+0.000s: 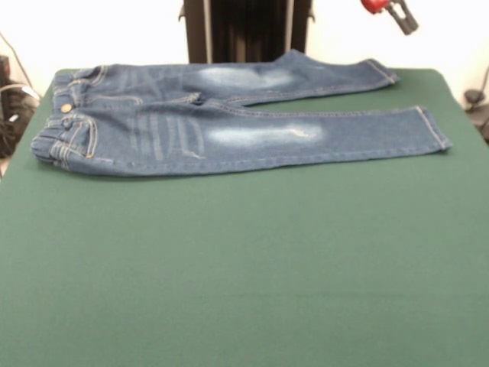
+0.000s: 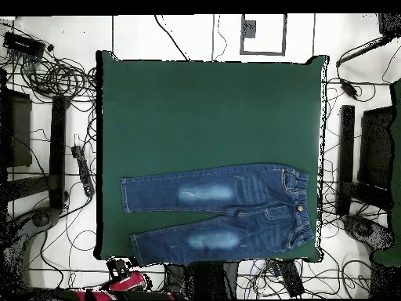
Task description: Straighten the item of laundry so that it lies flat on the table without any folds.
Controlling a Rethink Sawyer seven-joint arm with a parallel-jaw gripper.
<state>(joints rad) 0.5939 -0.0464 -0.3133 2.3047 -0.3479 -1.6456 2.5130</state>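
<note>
One pair of jeans [image 1: 229, 118] lies spread on my green worktop [image 1: 244, 267], nothing blocking it; my claw [image 1: 390, 11] hangs aside, grip state unclear.

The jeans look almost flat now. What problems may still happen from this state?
1. The jeans lie at the table edge on the robot's side; the lower leg cuff nearly reaches it, so a pull that way might drag denim off.
2. The elastic waistband looks bunched, so small folds may remain.
3. The claw is drawn back; its state is unclear.
</note>
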